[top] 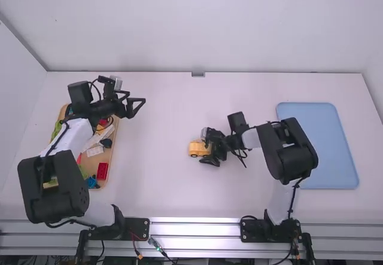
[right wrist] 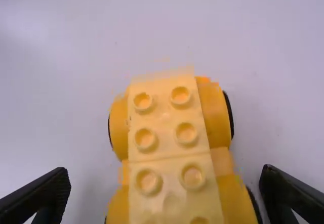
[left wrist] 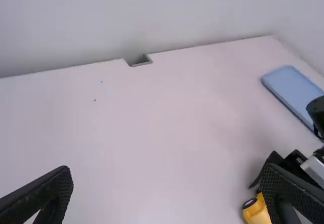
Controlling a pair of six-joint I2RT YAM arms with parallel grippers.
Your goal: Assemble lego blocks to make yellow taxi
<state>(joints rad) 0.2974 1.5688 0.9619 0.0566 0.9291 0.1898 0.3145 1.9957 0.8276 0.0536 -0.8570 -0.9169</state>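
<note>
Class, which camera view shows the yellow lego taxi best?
The right wrist view: the yellow studded plastic taxi appears large, with studs and wheels distinguishable. The high view shows it small, beside the black right claw; the left wrist view shows it partly hidden.

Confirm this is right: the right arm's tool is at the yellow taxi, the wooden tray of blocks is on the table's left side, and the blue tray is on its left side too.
Not quite: the high view shows the blue tray on the right side. The right tool is at the yellow taxi, and the wooden tray is on the left.
</note>
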